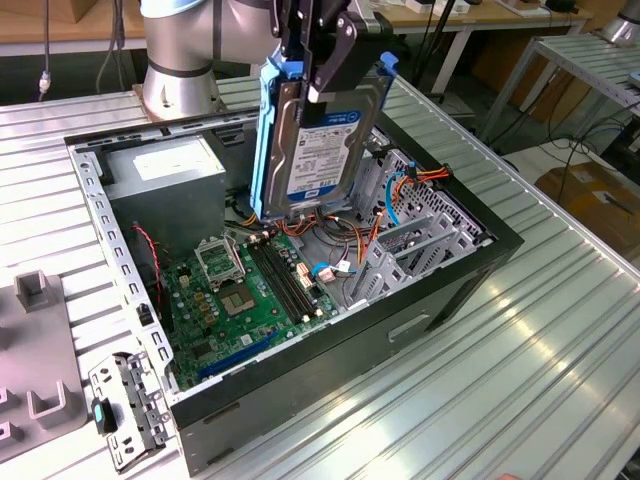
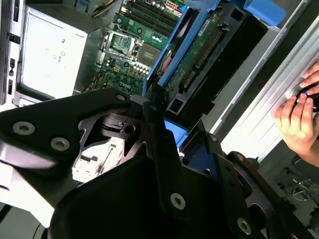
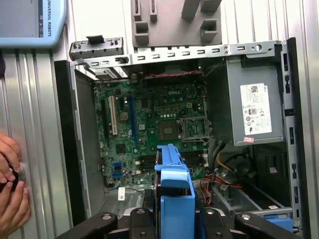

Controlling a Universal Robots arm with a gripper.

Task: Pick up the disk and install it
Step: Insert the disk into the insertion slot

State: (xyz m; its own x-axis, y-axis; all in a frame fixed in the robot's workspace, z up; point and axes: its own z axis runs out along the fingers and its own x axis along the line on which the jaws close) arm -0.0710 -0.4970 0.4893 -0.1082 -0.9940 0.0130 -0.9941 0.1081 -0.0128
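Because the black two-fingered pincer (image 1: 322, 90) is clamped on the upper end of the flat, dark grey metal disk (image 1: 322, 150) with the white-and-blue label, the exterior view shows the disk hanging straight below the pincer. It stands on edge, its long axis running down from the fingers toward the open black computer case (image 1: 400, 330) underneath. Blue plastic side rails (image 1: 264, 140) flank it. The relation that matters for installing, I judge, is what lies under the disk's low end. That end hangs over a tangle of orange and blue cables (image 1: 415, 180). The green motherboard (image 1: 250, 290) lies lower and off to one side of the pincer, and the big grey power-supply box (image 1: 165, 175) sits further out on that same side. The finger on the disk's far face is hidden, and whether the low end touches anything cannot be told.

In the second wrist view the pincer's own black linkage covers the grip. Beyond it the disk (image 2: 199, 55) runs away from the pincer, seen nearly edge-on between its blue rails. A person's hand (image 2: 299, 114) lies well apart from the pincer, outside the case.

In the first wrist view one blue rail (image 3: 174, 199) stands between the two fingers (image 3: 213, 224), with the motherboard straight ahead of the pincer. The rail hides the disk's faces, and the bay meant for the disk is hard to make out.
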